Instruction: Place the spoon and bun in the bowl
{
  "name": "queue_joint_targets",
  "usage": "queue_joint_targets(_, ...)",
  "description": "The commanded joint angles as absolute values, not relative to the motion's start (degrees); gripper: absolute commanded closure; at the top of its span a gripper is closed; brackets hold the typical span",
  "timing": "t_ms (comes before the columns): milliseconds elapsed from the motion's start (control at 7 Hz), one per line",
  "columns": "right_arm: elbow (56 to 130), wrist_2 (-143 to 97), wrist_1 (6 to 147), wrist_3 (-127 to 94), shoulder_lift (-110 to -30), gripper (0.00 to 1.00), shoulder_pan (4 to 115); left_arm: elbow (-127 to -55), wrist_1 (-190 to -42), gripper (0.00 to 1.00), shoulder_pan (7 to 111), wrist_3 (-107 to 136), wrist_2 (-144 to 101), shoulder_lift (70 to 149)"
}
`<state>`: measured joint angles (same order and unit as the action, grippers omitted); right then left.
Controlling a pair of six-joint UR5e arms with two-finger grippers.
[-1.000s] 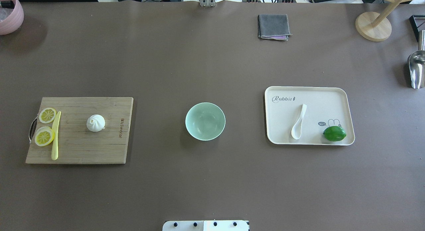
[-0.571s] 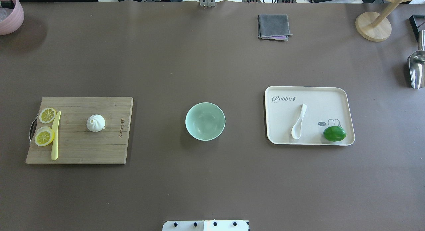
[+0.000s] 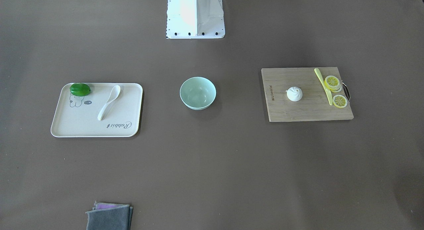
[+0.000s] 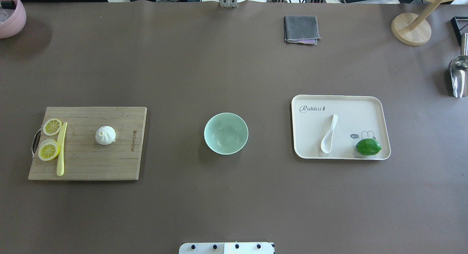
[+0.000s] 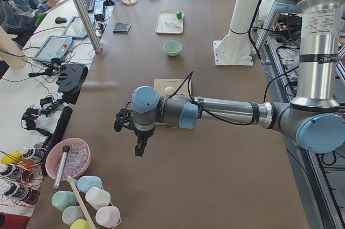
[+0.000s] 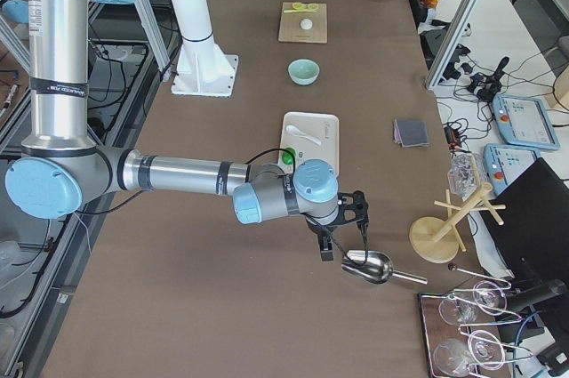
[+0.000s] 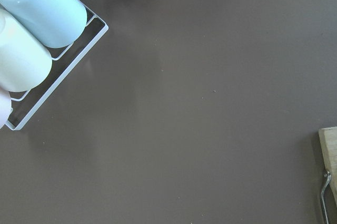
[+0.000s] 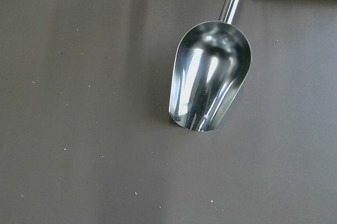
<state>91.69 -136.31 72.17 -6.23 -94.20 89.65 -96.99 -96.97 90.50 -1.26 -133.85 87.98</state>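
The mint-green bowl stands empty at the table's middle. The white bun sits on a wooden cutting board to its left. The white spoon lies on a cream tray to its right. Neither gripper shows in the overhead or front views. My left gripper hangs past the board's outer end, far from the bun. My right gripper hangs past the tray, over a metal scoop. I cannot tell whether either is open or shut.
Lemon slices and a yellow-green knife lie on the board's left side. A lime sits on the tray. A grey cloth, a wooden stand, a pink bowl and racked cups ring the table.
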Motion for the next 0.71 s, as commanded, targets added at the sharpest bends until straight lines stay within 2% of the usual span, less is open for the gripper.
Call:
queue_joint_targets(0,91.6,-136.9,72.2,-8.0,-93.4,0.00,89.3,-98.1,-98.1,0.02,90.4,-1.7,-133.9,88.0)
queue_joint_targets(571,94.6,-137.5,72.0,-8.8,-93.3,0.00,84.4,-98.0,-102.0,0.02,90.0,-1.1,-135.6,87.6)
